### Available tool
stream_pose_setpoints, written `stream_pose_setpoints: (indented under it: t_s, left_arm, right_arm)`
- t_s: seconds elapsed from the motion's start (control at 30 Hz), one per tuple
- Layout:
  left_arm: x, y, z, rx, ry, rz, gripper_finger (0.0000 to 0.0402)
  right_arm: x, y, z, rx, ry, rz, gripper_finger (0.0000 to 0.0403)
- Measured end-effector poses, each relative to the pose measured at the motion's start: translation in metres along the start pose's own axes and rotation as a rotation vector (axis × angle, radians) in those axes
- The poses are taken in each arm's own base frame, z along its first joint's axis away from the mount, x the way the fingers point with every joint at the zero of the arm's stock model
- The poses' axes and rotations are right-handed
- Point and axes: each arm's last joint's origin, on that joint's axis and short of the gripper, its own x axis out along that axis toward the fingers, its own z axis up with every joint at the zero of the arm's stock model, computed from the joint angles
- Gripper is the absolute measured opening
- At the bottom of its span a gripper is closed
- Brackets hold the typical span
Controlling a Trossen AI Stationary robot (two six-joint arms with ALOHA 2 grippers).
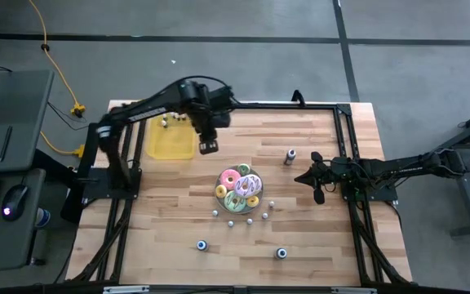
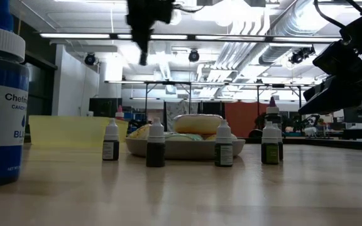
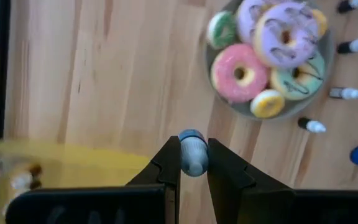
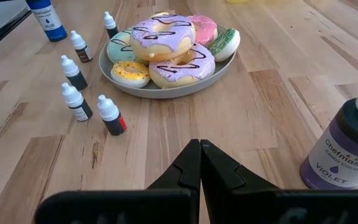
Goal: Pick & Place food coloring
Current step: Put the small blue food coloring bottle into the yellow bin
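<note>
A yellow tray (image 1: 171, 140) is seen at the table's far left, with a few small bottles (image 1: 175, 119) at its back edge; their colours cannot be made out. The left gripper (image 1: 208, 147) is held in the air just right of the tray, its fingers (image 3: 166, 169) clamped on a small white-capped food coloring bottle (image 3: 193, 153). A plate of frosted doughnuts (image 1: 239, 189) is set mid-table. Small dropper bottles (image 4: 92, 106) with white tips are stood upright around the plate's near side. Two larger blue-capped bottles (image 1: 201, 245) are placed nearer the front edge. A violet Chefmaster bottle (image 4: 352, 144) is stood right of the plate. The right gripper (image 4: 199, 163) is parked low at the right, fingers pressed together on nothing.
</note>
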Motion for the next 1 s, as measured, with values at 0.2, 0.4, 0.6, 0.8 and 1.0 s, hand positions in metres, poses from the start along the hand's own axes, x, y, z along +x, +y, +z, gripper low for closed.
stream_pose_setpoints:
  t_s: [0.2,0.4,0.6,0.8,1.0]
  left_arm:
    - [0.027,0.013,-0.055,-0.216,-0.083,-0.018,0.0042]
    - [0.055,0.035,-0.105,-0.555,-0.072,0.037,0.0042]
    - [0.065,0.060,-0.127,-0.716,-0.045,0.199,0.0042]
    - [0.067,0.086,-0.138,-0.812,-0.072,0.335,0.0042]
    - [0.082,0.111,-0.154,-0.907,-0.119,0.402,0.0042]
  right_arm:
    - [0.000,0.000,0.000,0.000,0.000,0.000,0.0000]
    - [0.000,0.000,0.000,0.000,0.000,0.000,0.0000]
    - [0.000,0.000,0.000,0.000,0.000,0.000,0.0000]
    - [0.000,0.000,0.000,0.000,0.001,0.000,0.0000]
    - [0.000,0.000,0.000,0.000,0.000,0.000,0.0000]
